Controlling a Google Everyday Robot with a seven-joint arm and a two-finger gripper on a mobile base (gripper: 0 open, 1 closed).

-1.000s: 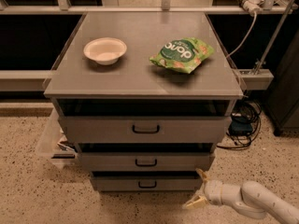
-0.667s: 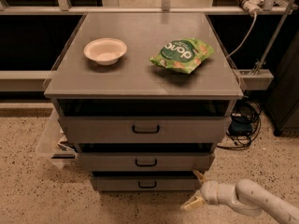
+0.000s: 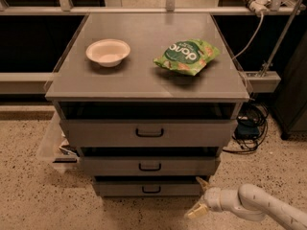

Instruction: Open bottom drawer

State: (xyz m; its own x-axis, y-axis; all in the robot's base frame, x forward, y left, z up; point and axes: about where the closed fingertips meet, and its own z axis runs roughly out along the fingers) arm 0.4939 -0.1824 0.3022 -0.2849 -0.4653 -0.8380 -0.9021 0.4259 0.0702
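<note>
A grey metal cabinet fills the middle of the frame, with three drawer fronts stacked below its flat grey surface (image 3: 144, 78). The bottom drawer (image 3: 120, 188), a grey metal panel that shows the narrowest and shallowest of the three, sits low in the frame just under the mid-sized grey drawer front (image 3: 110, 166), with a small black bar handle (image 3: 151, 189) at its centre. The tallest grey drawer front (image 3: 96, 133) is above both.

The robot's white arm (image 3: 261, 206) comes in from the lower right corner. Its pincer (image 3: 199, 196) is just beside the right end of the bottom drawer, well to the right of the handle. Its two tan fingers (image 3: 196, 211) are spread apart and pinch nothing. The upper finger lies close to the drawer's right corner; whether it touches cannot be told.

On the surface, a shallow white bowl (image 3: 108, 51) stands upper left, and a green crinkled snack bag (image 3: 187, 56) lies to its right, well apart from it. Black cables (image 3: 249, 126) lie on the speckled floor (image 3: 29, 195) at the cabinet's right.
</note>
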